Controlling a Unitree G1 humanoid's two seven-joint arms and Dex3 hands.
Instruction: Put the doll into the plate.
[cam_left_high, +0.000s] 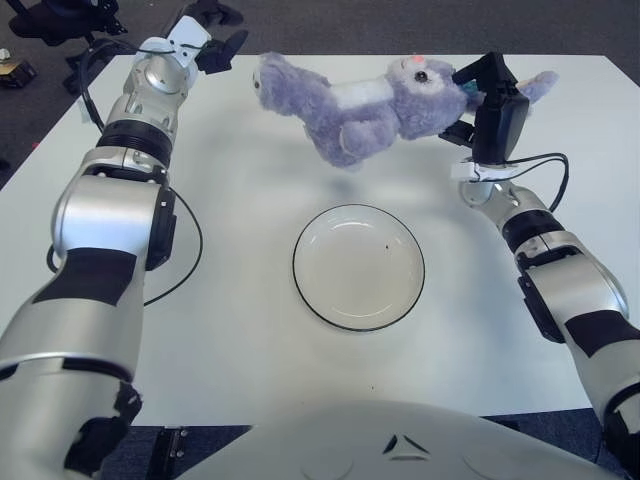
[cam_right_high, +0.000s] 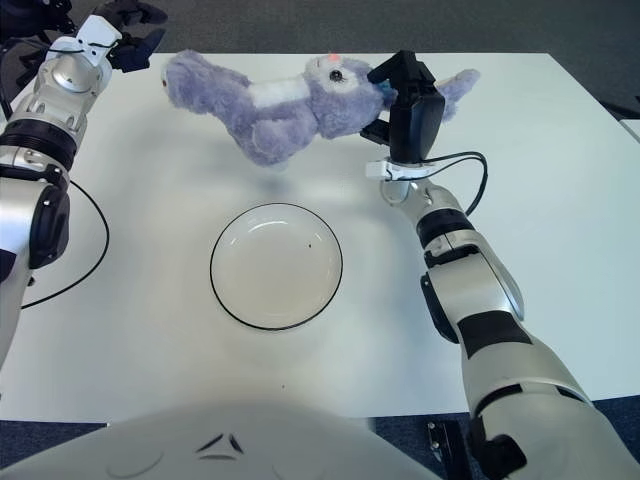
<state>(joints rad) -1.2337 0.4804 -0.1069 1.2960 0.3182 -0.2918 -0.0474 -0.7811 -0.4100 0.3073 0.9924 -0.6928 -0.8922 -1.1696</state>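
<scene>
A purple and white plush doll (cam_left_high: 370, 105) hangs in the air above the far half of the white table, lying sideways with its head to the right. My right hand (cam_left_high: 478, 98) is shut on the doll's head and holds it up, beyond the plate. The white plate (cam_left_high: 358, 266) with a dark rim sits empty in the middle of the table, nearer to me than the doll. My left hand (cam_left_high: 205, 40) shows at the far left edge of the table, fingers relaxed and holding nothing.
A black cable (cam_left_high: 185, 255) loops on the table beside my left arm. A cable (cam_left_high: 548, 165) runs from my right wrist. The table's far edge (cam_left_high: 320, 55) lies just behind the doll, with dark floor beyond.
</scene>
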